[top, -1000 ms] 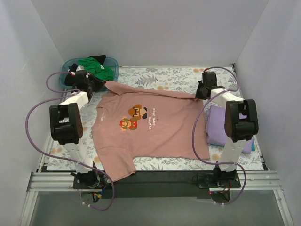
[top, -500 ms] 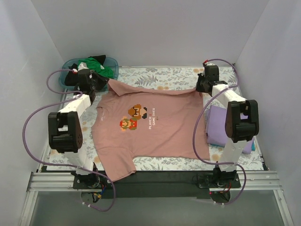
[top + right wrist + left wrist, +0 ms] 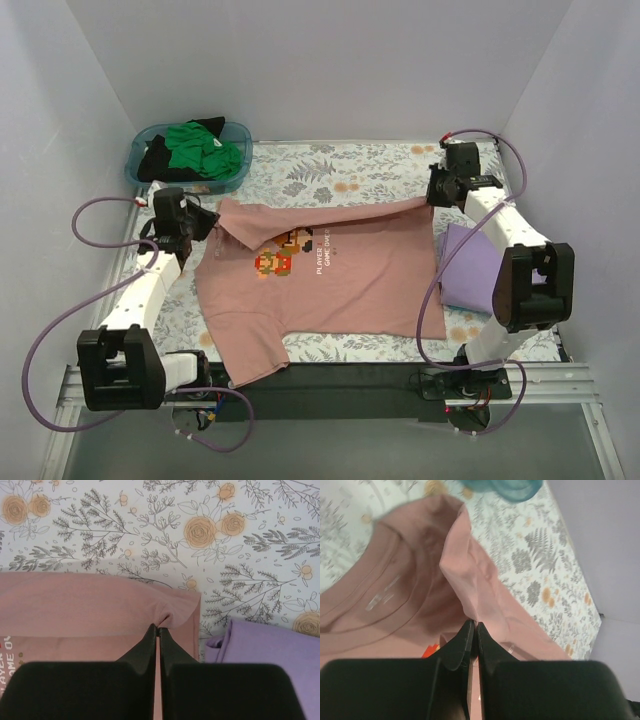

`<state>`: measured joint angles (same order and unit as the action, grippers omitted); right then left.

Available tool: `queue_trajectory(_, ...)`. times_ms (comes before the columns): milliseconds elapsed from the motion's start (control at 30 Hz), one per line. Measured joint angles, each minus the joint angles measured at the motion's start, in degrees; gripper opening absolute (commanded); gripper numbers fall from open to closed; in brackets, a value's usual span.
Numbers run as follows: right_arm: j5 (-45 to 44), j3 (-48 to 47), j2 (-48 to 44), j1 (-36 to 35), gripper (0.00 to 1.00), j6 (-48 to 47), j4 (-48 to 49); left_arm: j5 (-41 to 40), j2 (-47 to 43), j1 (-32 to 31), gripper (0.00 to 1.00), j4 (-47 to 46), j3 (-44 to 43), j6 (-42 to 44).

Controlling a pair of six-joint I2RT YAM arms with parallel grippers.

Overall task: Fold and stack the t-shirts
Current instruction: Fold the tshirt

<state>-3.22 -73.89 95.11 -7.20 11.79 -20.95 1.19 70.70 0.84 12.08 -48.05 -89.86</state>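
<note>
A dusty pink t-shirt [image 3: 340, 285] with a pixel figure and white text lies spread on the floral cloth, its far edge lifted and folded toward the front. My left gripper [image 3: 208, 222] is shut on the shirt's far left part [image 3: 470, 585]. My right gripper [image 3: 432, 197] is shut on its far right corner [image 3: 172, 611]. A folded lavender t-shirt [image 3: 470, 265] lies at the right, also in the right wrist view [image 3: 270, 650]. Green [image 3: 205, 150] and black [image 3: 160, 160] t-shirts lie in the basket.
The teal plastic basket [image 3: 140, 148] stands at the far left corner. The floral table cloth [image 3: 330, 165] covers the table between white walls. The pink shirt's near left sleeve [image 3: 250, 355] hangs over the front edge.
The left gripper has pulled the pink shirt's far edge toward the front, folding it over the top of the chest print. The left arm has swung well back toward me.
</note>
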Motion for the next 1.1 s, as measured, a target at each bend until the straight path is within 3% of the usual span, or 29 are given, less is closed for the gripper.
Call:
queue_trajectory(233,0.0,0.7,-2.0,0.0,0.01,-1.3,-4.4,-1.3,-7.8,0.0,0.00,10.8,4.2,-2.2)
queue_trajectory(700,0.4,5.6,-2.1,0.0,0.03,-2.8,-6.5,-4.3,-13.7,0.0,0.00,18.7,11.7,-4.6)
queue_trajectory(733,0.4,6.0,-2.0,0.0,0.12,-2.8,-6.6,-4.4,-13.7,0.0,0.00,18.9,12.3,-4.8)
queue_trajectory(767,0.4,6.2,-1.9,0.0,0.31,-2.6,-6.6,-4.4,-13.7,0.0,0.00,19.1,12.9,-5.1)
queue_trajectory(867,0.5,6.3,-1.4,-0.1,0.54,-3.0,-6.8,-4.4,-13.7,0.0,0.00,19.2,13.6,-5.4)
queue_trajectory(1100,-1.0,6.3,-2.1,-5.1,0.73,-4.0,-7.1,-4.6,-12.0,0.0,0.00,18.2,13.1,-5.7)
